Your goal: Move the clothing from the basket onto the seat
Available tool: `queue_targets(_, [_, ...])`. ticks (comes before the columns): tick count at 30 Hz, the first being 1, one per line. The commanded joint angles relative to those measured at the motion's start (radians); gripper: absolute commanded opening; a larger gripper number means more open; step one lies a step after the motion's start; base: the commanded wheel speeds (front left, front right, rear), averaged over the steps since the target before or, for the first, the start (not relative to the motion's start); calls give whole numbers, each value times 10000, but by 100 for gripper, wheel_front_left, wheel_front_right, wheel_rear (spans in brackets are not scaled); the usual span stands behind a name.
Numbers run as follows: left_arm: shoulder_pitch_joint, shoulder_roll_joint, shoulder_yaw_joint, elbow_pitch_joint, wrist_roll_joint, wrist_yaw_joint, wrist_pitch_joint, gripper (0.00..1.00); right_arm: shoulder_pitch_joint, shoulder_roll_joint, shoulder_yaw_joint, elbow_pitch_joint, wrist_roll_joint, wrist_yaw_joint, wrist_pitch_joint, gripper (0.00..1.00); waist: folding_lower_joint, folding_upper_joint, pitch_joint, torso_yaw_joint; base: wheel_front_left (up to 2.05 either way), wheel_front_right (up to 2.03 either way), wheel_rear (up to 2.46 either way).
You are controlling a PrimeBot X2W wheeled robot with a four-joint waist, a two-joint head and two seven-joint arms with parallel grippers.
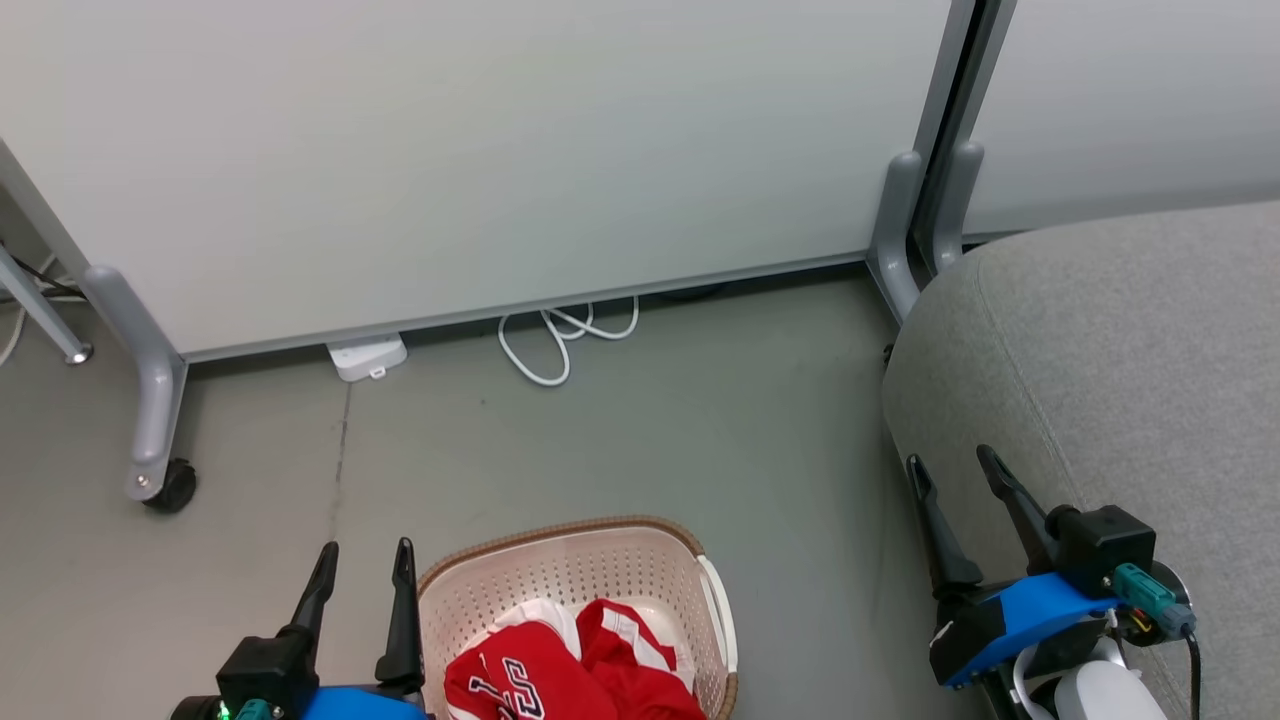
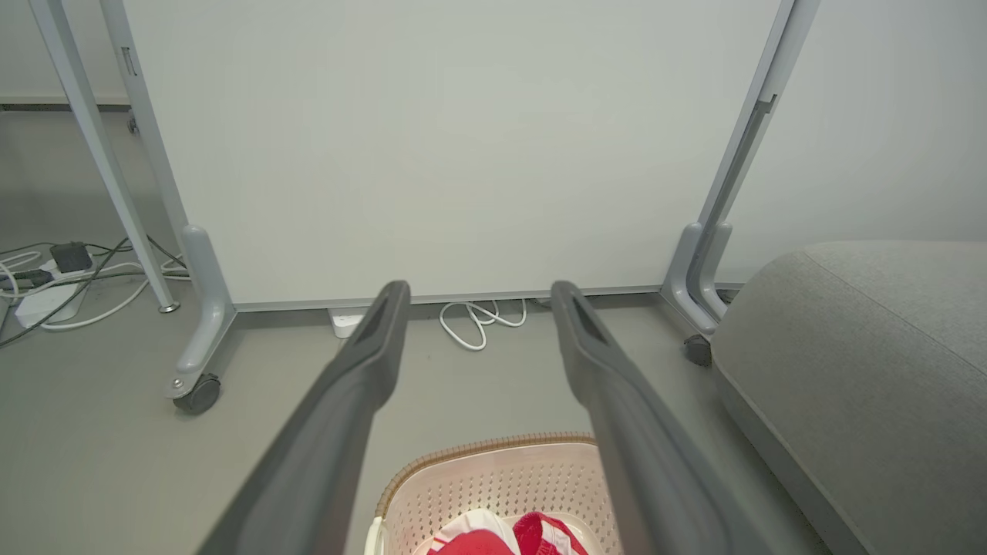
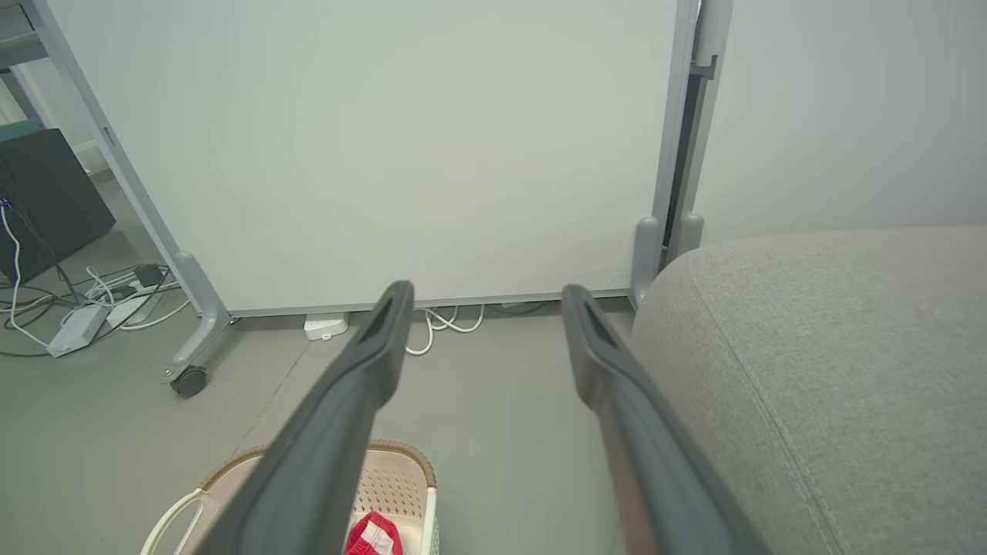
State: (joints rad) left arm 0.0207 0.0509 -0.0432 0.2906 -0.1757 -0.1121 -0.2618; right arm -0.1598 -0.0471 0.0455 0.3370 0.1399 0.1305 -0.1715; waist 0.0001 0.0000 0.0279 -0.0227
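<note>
Left gripper (image 1: 365, 548), at nine o'clock of basket (image 1: 560, 532), fingers apart; right gripper (image 1: 950, 458) likewise apart. Clothing (image 1: 570, 670) lies inside basket; seat (image 1: 1130, 330) at two o'clock.

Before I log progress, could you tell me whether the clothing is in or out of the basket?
In: the red clothing lies crumpled inside the basket, below its brown rim.

Head camera high, tilted downward; wrist cameras lower, forward along the floor; basket (image 1: 570, 575), seat (image 1: 1130, 340), partition (image 1: 480, 150) common to all
</note>
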Motion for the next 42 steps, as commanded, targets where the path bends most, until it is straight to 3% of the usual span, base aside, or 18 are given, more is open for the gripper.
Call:
queue_targets(1, [-133, 0, -29, 115, -73, 4, -49, 100, -116, -60, 28, -41, 23, 5, -60, 100, -1, 0, 260, -68, 0, 0, 0])
queue_targets(12, [-1364, 155, -501, 1799, -268, -111, 216, 100, -902, -57, 177, -251, 132, 5, -262, 100, -1, 0, 2190, -317, 0, 0, 0])
queue_targets(24, [-3695, 288, -768, 4699, -720, -149, 1773, 100, -2026, -52, 595, -97, 446, 5, -658, 100, -1, 0, 4604, -820, 0, 0, 0])
queue_targets(29, [-4390, 355, -550, 5677, -902, 219, 2254, 100, -2453, -52, 851, 24, 636, 5, -802, 100, -1, 0, 5337, -1144, 0, 0, 0])
queue_targets(36, [-5210, 572, -351, 6581, -1220, 256, 2676, 100, -2973, -49, 1143, 27, 856, 5, -925, 100, -1, 0, 6327, -1629, 0, 0, 0])
queue_targets(42, [-5673, 802, -147, 7139, -1390, 600, 2943, 100, -3268, -46, 1346, -119, 1269, 5, -946, 100, -1, 0, 6979, -2022, 0, 0, 0])
